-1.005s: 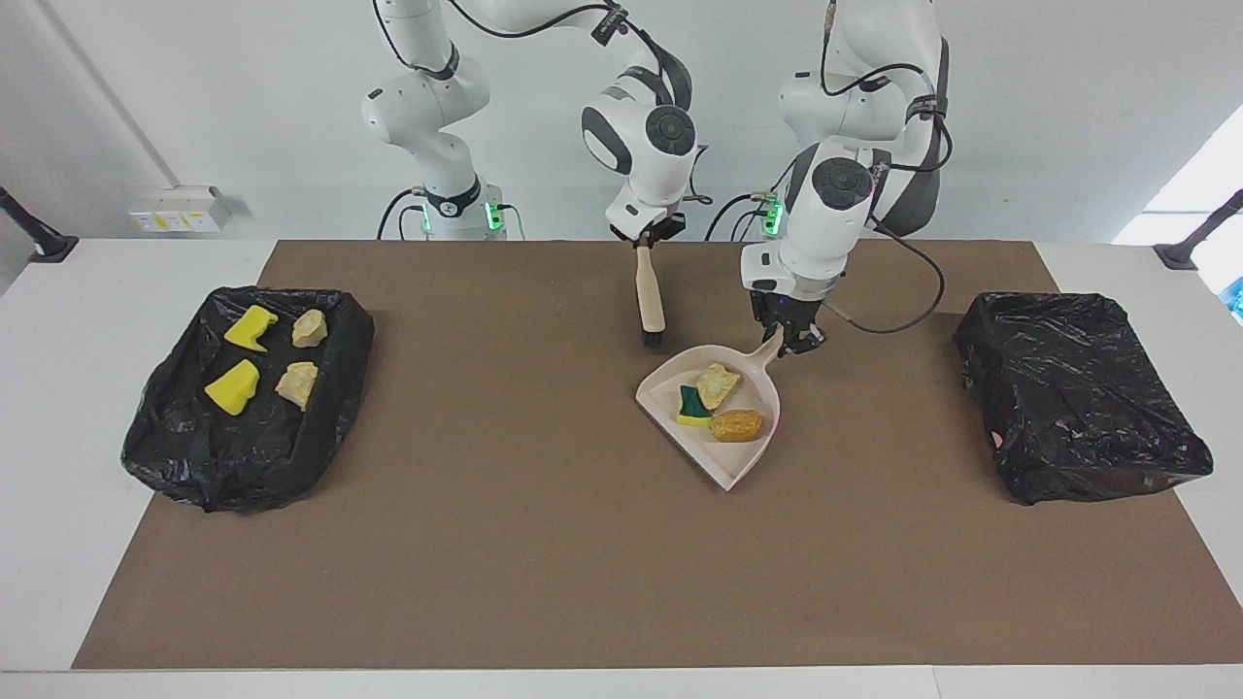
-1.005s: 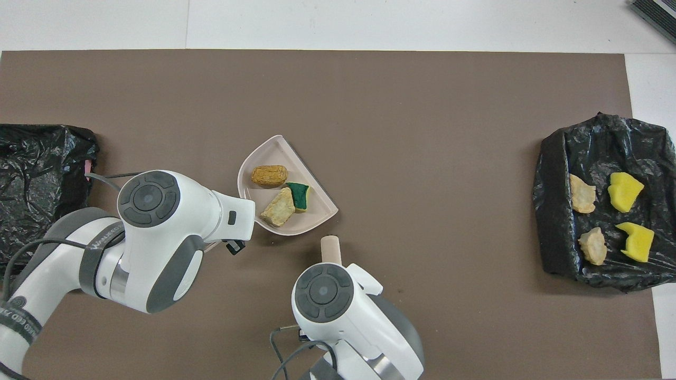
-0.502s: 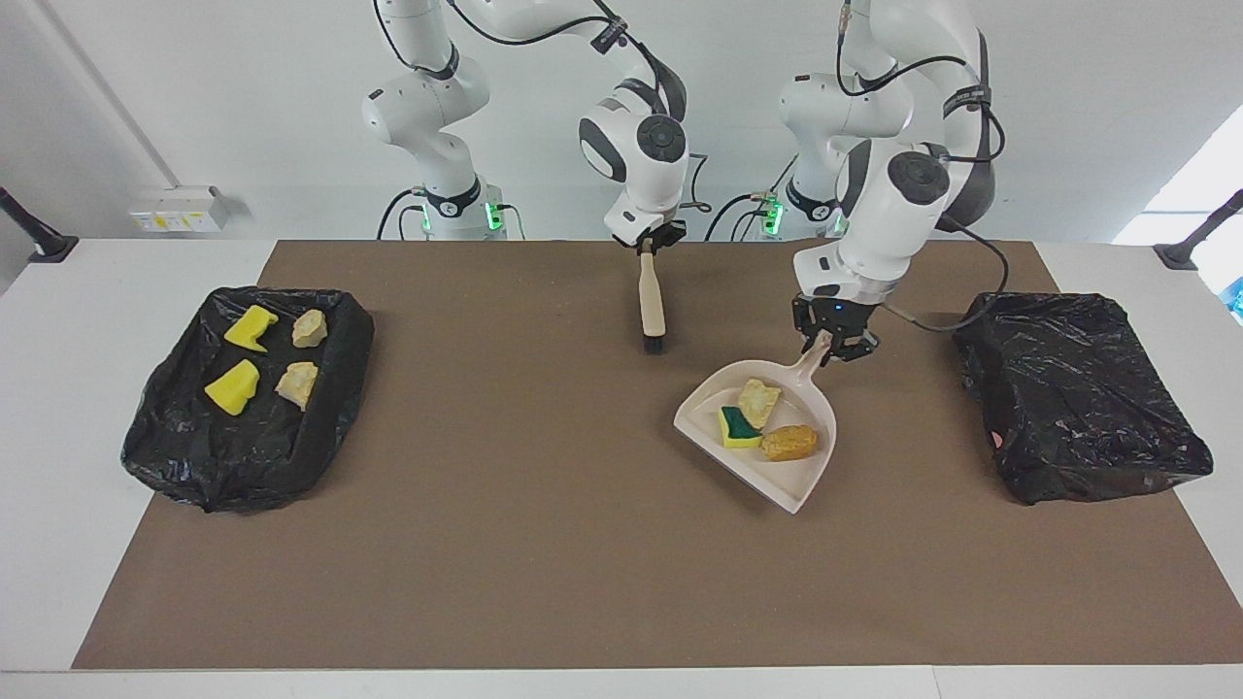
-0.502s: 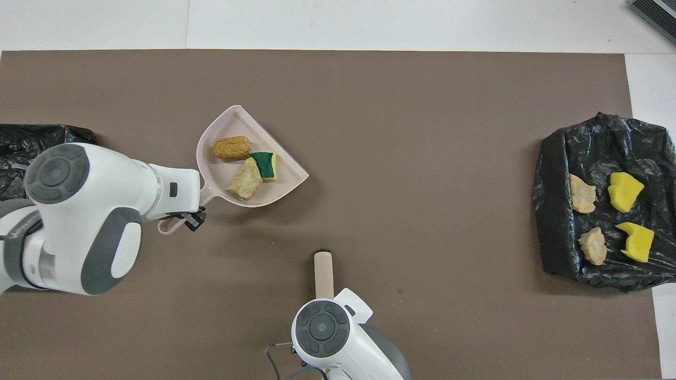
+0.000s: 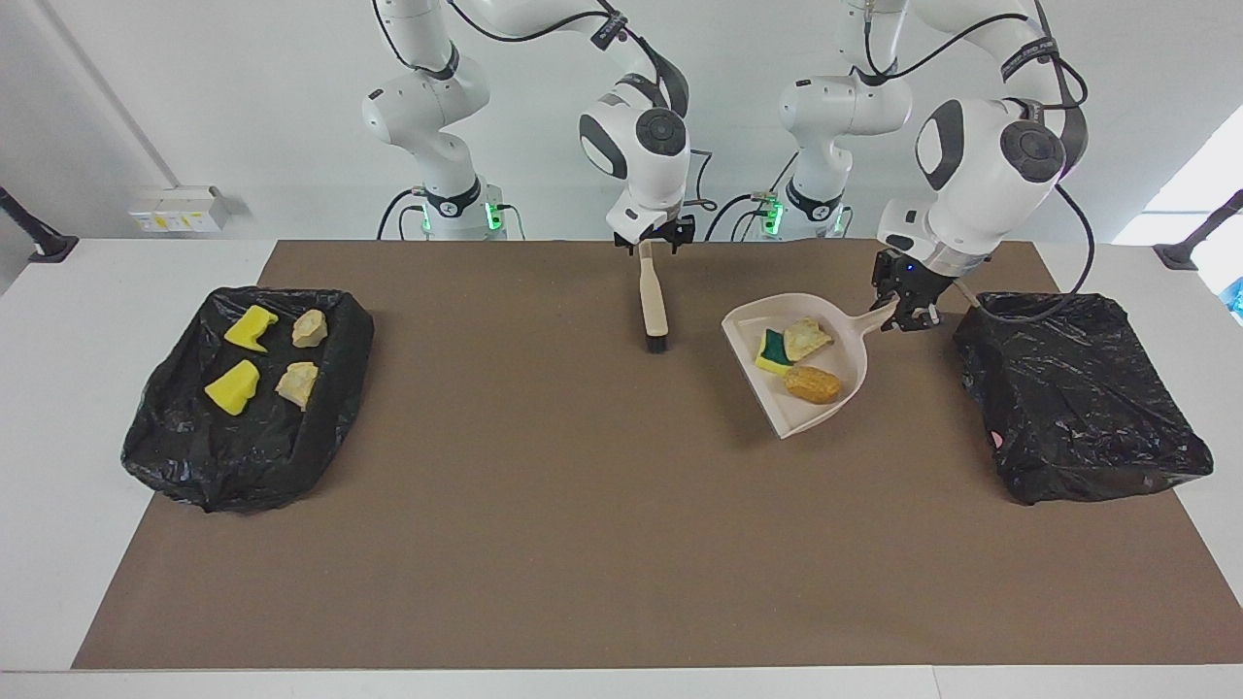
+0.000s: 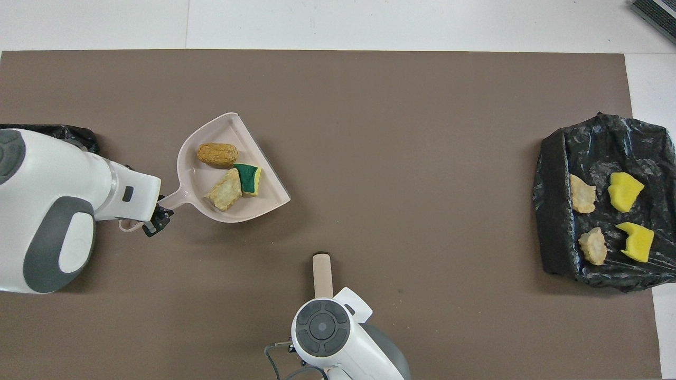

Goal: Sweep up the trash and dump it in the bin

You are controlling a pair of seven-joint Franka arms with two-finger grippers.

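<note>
The left gripper [image 5: 903, 317] has carried the dustpan [image 5: 843, 335] up off the mat [image 5: 544, 505] and toward the left arm's end of the table since the earlier frame. The pan now hangs in the air beside the covered bin [image 5: 1078, 398], its mouth turned away from that bin. The fingers are pinched on the middle of the pan's handle; the pan's body reaches out from them toward the table's middle. Three bits of trash lie in the pan, well clear of the fingers: a bun [image 5: 814, 384], a green-backed sponge [image 5: 774, 352] and a pastry piece [image 5: 808, 338]. The sponge and pastry touch; the bun sits just beside them, farther from the pan's mouth than the sponge.

The right gripper [image 5: 653, 245] still stands at the brush [image 5: 653, 303], whose bristles rest on the mat. Its fingers now look parted around the top of the handle; whether they touch it cannot be told.

The open bin [image 5: 175, 456], at the right arm's end, holds four bits: two yellow sponges [image 5: 233, 386] and two pastry pieces [image 5: 297, 382], all apart from one another.
</note>
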